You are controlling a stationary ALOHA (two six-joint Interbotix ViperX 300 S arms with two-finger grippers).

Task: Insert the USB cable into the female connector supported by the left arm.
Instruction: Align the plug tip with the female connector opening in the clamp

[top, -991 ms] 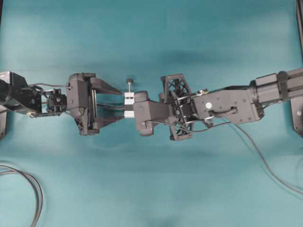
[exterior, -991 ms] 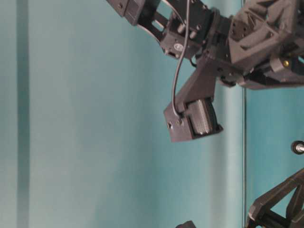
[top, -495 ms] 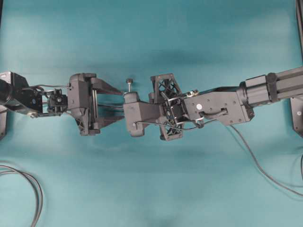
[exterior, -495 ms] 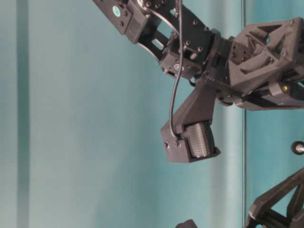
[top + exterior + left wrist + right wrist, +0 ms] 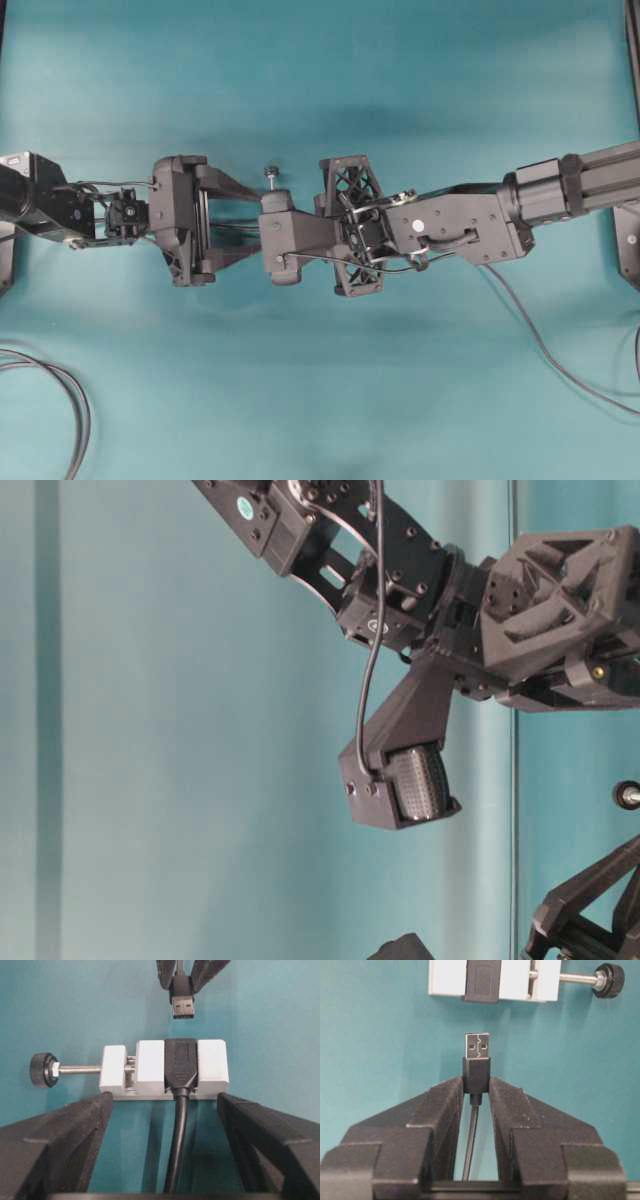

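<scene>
**Step in hand:** final approach of plug to socket; insertion judged not yet begun.

**Right end effector** (image 5: 476, 1091): fingers clamped on the black plug body of the USB cable (image 5: 476, 1065), silvery tip projecting forward and free, cable trailing back between the fingers.

**Left end effector** (image 5: 165, 1110): fingers spread wide apart, one at each lower corner of the left wrist view. The female connector (image 5: 180, 1062) sits in its white clamp block (image 5: 150, 1067) just beyond the tips, with its own dark lead running back between the fingers. Whether the fingers press the block cannot be told; they appear to flank its near edge.

**Position of plug relative to socket:** in the right wrist view the socket (image 5: 482, 980) lies directly ahead of the metal tip, near but clearly apart, bare teal worktop (image 5: 380, 1035) showing between them. The tip looks very slightly off to one side of the socket mouth, flat faces roughly parallel.

**Handling notes (judgement):**
- Trim the small sideways offset before closing the gap.
- Keep the plug square to the mouth; a tilted tip would catch the rim.
- Advance slowly and straight along the socket's axis.
- The block is only lightly braced, so a hard push may slide it back towards the left wrist.
- Screw knob (image 5: 41, 1070) projects sideways, well clear of the approach line.
</scene>
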